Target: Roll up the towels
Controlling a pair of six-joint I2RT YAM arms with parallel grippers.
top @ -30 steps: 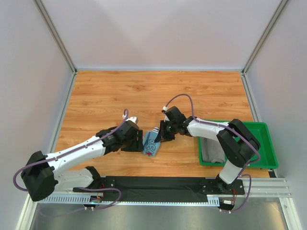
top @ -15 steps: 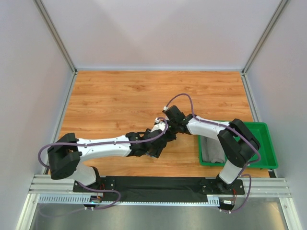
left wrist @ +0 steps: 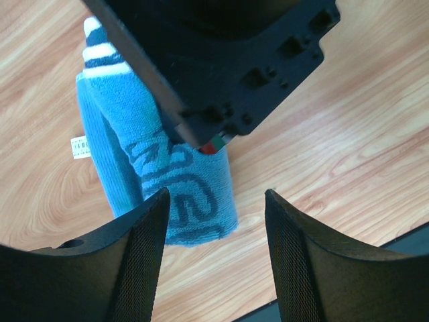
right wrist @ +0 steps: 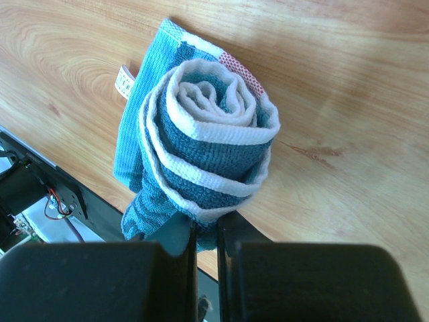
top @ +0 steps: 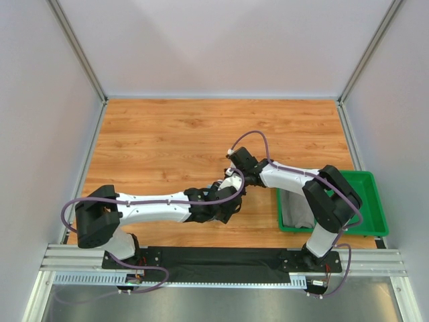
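Pale, plain walls (top: 234, 47) close in the far side and both flanks, with slanted aluminium posts (top: 77, 50) at the corners. The floor of this booth is a wood-grain worktop (top: 167, 134) in warm orange-brown. Along its near edge runs a black strip (top: 221, 258), and nearer than that a slotted metal rail (top: 201, 278) carries the arm bases.

The left arm (top: 154, 206) lies low across the near part of the worktop, reaching right toward the middle. The right arm (top: 295, 178) bends back from its base and reaches left to meet it. A purple cable (top: 258, 137) loops over its wrist.

A green tray (top: 375, 201) sits at the near right of the worktop, and a grey towel (top: 297, 211) lies in its left half.

The blue towel (right wrist: 201, 134) lies on the wood near the middle, just off the near edge, under the two wrists. It is wound into a roll, white stripes spiralling at its end and dark lettering along its side.

The right fingers (right wrist: 175, 261) are pressed together, clamped on the lower layers of the roll's end. The left fingers (left wrist: 134, 261) stand apart on either side of the towel's near end, one of them overlapping its corner in the left wrist view.

A small white tag (left wrist: 80, 146) pokes from the towel's edge, and a red mark (left wrist: 210, 147) shows just under the right arm's black wrist.
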